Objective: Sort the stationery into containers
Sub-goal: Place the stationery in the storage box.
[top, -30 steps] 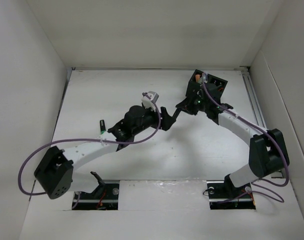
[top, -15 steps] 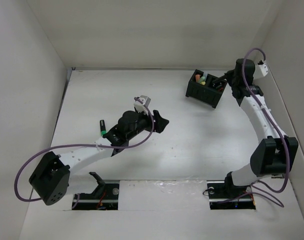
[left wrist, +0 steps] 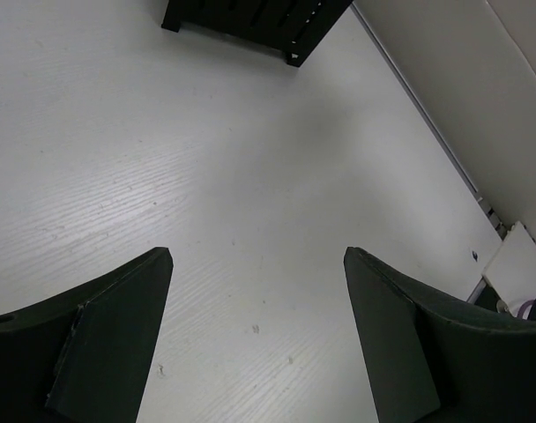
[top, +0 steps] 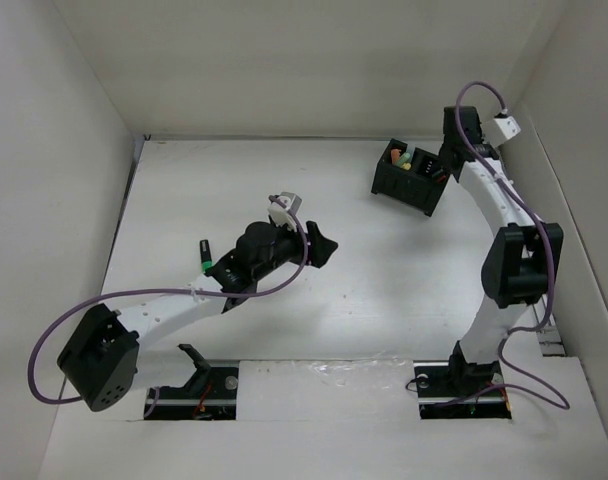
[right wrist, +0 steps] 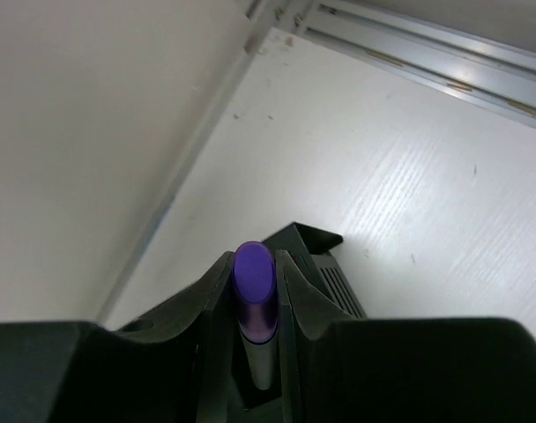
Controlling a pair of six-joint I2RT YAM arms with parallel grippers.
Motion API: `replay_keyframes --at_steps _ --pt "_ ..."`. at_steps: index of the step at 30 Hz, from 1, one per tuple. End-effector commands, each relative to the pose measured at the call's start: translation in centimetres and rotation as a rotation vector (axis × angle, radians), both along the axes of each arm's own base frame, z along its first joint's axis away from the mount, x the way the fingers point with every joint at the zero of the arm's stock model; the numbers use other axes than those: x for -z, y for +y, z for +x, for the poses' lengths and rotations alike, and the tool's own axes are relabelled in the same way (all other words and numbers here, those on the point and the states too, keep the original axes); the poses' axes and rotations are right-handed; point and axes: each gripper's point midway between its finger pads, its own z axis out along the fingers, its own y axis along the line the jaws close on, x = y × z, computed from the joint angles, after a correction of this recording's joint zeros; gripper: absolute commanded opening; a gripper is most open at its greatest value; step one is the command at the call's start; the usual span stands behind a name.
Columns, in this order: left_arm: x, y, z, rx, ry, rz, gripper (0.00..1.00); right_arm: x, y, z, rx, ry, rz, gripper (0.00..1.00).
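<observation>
A black marker with a green end (top: 204, 256) lies on the white table (top: 384, 290) beside the left arm, well behind the left tool (left wrist: 257, 256), whose jaws stand apart and empty. The right tool (right wrist: 253, 256) is clamped on a purple-ended black marker (right wrist: 253, 286), just beside the black perforated plastic organiser box (top: 406, 186).

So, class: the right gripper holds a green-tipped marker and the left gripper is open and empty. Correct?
No. The right wrist view shows the marker in the right gripper is purple-tipped, not green. The left gripper is open and empty.
</observation>
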Motion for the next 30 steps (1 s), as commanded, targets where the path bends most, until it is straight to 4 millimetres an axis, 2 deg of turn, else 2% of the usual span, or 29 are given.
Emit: replay_keyframes --at_steps 1,2,6,7,8,9,11,12,14,16,18,19,20,21,22,23,24,25,27,28,30 --pt "-3.4 0.1 0.2 -0.012 -0.064 -0.063 0.76 -1.3 0.5 0.5 0.025 0.003 -0.057 0.03" --pt "-3.4 0.1 0.2 -0.012 -0.064 -0.063 0.76 -1.3 0.3 0.7 0.036 0.002 -0.064 0.03" --pt "-3.1 0.3 0.3 -0.024 -0.057 -0.053 0.76 -0.8 1.6 1.3 0.019 0.020 -0.084 0.08" --pt "-3.5 0.2 0.4 -0.024 -0.059 -0.055 0.76 -1.3 2.1 1.2 0.022 0.015 -0.095 0.10" --pt "-3.5 0.2 0.4 -0.024 -0.059 -0.055 0.76 -0.2 2.3 1.4 0.027 0.038 -0.109 0.12" --pt "-3.5 0.3 0.6 -0.037 -0.061 -0.053 0.76 -0.7 2.0 1.2 0.045 0.037 -0.121 0.16" --pt "-3.5 0.5 0.8 -0.052 -0.063 -0.051 0.76 0.1 2.3 1.4 0.054 0.059 -0.142 0.23" --pt "-3.2 0.6 0.7 -0.052 -0.054 -0.042 0.76 0.1 2.8 1.4 0.045 0.058 -0.142 0.31" --pt "-3.0 0.6 0.7 -0.052 -0.048 -0.036 0.76 0.2 3.2 1.2 0.041 0.066 -0.149 0.39" --pt "-3.0 0.8 0.9 -0.067 -0.050 -0.033 0.76 -0.4 3.1 0.8 0.042 0.055 -0.147 0.46" --pt "-3.0 0.8 1.2 -0.078 -0.051 -0.032 0.76 -0.8 3.2 0.7 0.033 0.043 -0.137 0.49" --pt "-2.2 0.8 1.1 -0.077 -0.032 -0.011 0.76 -1.7 3.2 0.5 0.039 0.017 -0.126 0.52" --pt "-2.9 0.7 1.3 -0.078 -0.041 -0.021 0.76 -1.8 3.2 0.2 0.039 0.017 -0.126 0.53" --pt "-2.9 0.7 1.3 -0.078 -0.041 -0.021 0.76 -1.6 3.6 -0.3 0.033 0.024 -0.121 0.53" --pt "-2.9 0.8 1.4 -0.086 -0.042 -0.019 0.76 -2.9 4.2 -0.9 0.020 -0.012 -0.095 0.53" --pt "-2.7 1.2 1.7 -0.112 -0.040 -0.009 0.74 -3.0 4.3 -1.4 0.004 -0.014 -0.083 0.53" --pt "-2.7 1.3 1.8 -0.122 -0.042 -0.007 0.74 -3.3 6.6 -1.6 -0.066 -0.034 -0.039 0.53" --pt "-2.4 1.4 1.8 -0.122 -0.033 0.002 0.74 -3.9 7.6 -2.7 -0.108 -0.072 -0.014 0.49" --pt "-2.4 1.7 2.1 -0.146 -0.037 0.006 0.73 -4.1 10.8 -3.8 -0.234 -0.110 0.053 0.30" --pt "-2.4 1.7 2.1 -0.146 -0.037 0.006 0.73 -4.6 12.9 -5.1 -0.299 -0.159 0.077 0.22" --pt "-1.5 2.5 2.8 -0.205 -0.034 0.031 0.70 -4.6 15.2 -6.6 -0.384 -0.183 0.096 0.00"
